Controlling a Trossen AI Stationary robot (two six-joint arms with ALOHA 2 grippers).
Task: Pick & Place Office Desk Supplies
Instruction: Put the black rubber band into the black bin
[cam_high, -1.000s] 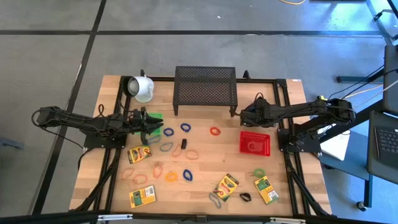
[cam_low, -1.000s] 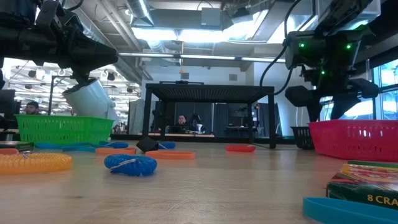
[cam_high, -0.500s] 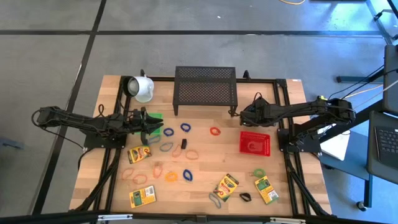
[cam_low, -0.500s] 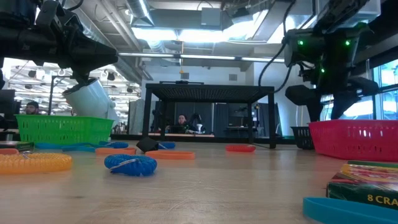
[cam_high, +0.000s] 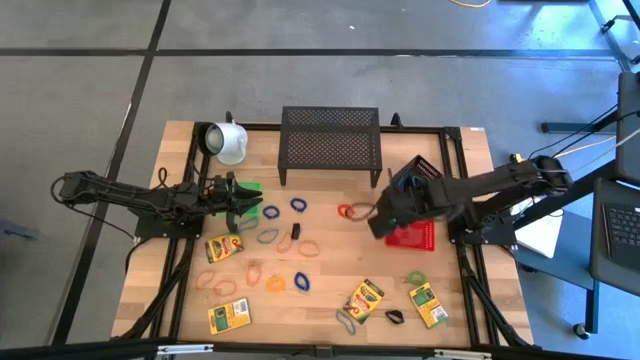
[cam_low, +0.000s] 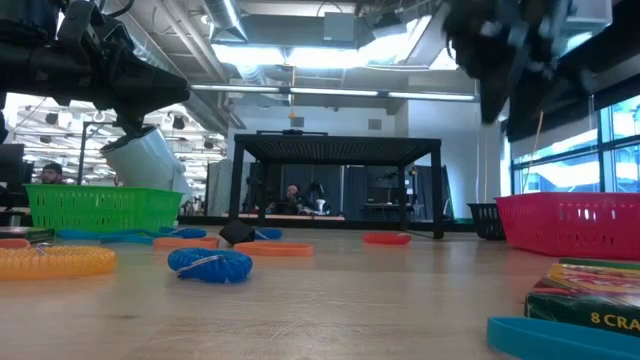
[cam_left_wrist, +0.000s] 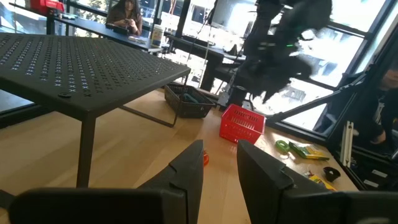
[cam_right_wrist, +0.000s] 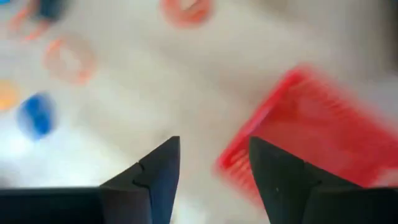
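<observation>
Thin rubber-band loops lie flat across the wooden table, among them a blue one (cam_high: 298, 205), a red one (cam_high: 346, 211) and an orange one (cam_high: 275, 284). Crayon boxes (cam_high: 224, 247) (cam_high: 364, 298) (cam_high: 428, 305) and a small black clip (cam_high: 295, 231) lie among them. My right gripper (cam_high: 378, 222) (cam_right_wrist: 214, 158) hangs open above the table, pointing down, just left of the red basket (cam_high: 412, 236) and near the red loop. My left gripper (cam_high: 243, 198) (cam_left_wrist: 221, 162) waits level at the table's left by a green basket (cam_high: 250, 186), open and with nothing between its fingers.
A black mesh rack (cam_high: 330, 145) stands at the far middle, with a white mug (cam_high: 228, 142) on its side to its left. A small dark basket (cam_left_wrist: 189, 102) sits far right. More loops and a crayon box (cam_high: 229, 317) lie near the front edge.
My right gripper has swung away from the rack's right leg toward the table's near edge and risen. It has twisted round and points down beside the red basket. The left arm and all the supplies have stayed put.
</observation>
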